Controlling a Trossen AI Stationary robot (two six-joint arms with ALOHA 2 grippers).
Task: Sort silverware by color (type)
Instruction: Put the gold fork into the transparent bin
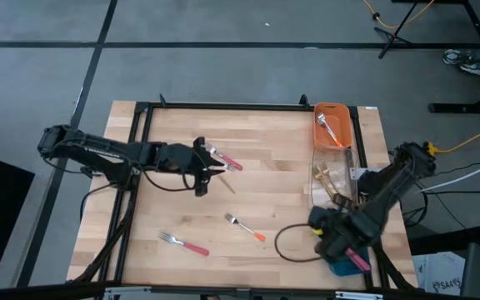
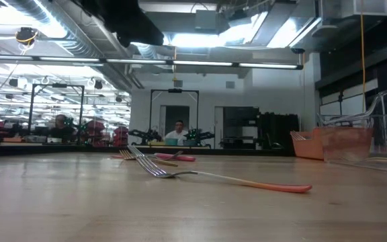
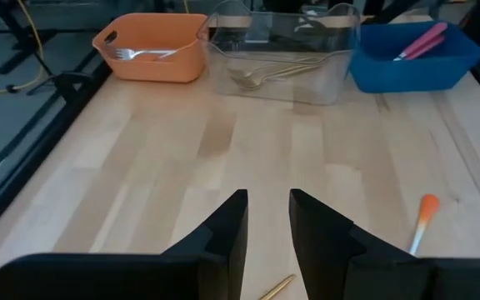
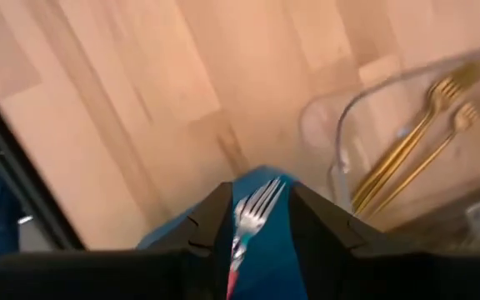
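Right hand [image 4: 258, 218] at 4 o'clock hovers, parted and empty, over a pink-handled fork [image 4: 252, 213] in the blue bin [image 1: 342, 265]; left hand [image 3: 267, 221], slightly parted and empty, hovers above a gold utensil [image 3: 275, 288].

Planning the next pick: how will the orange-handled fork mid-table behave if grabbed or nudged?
The orange-handled fork looks thin and rigid, probably light. It lies flat on the bare wood table, so likely slides or pivots, not rolls. Its low profile may make pinching fiddly.

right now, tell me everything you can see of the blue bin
The blue bin is a rectangular, opaque, plastic-looking tub, upright on the wooden table at the near right corner, at the end of the bin row beside the clear bin. A pink-handled utensil leans inside. The right gripper hovers over it.
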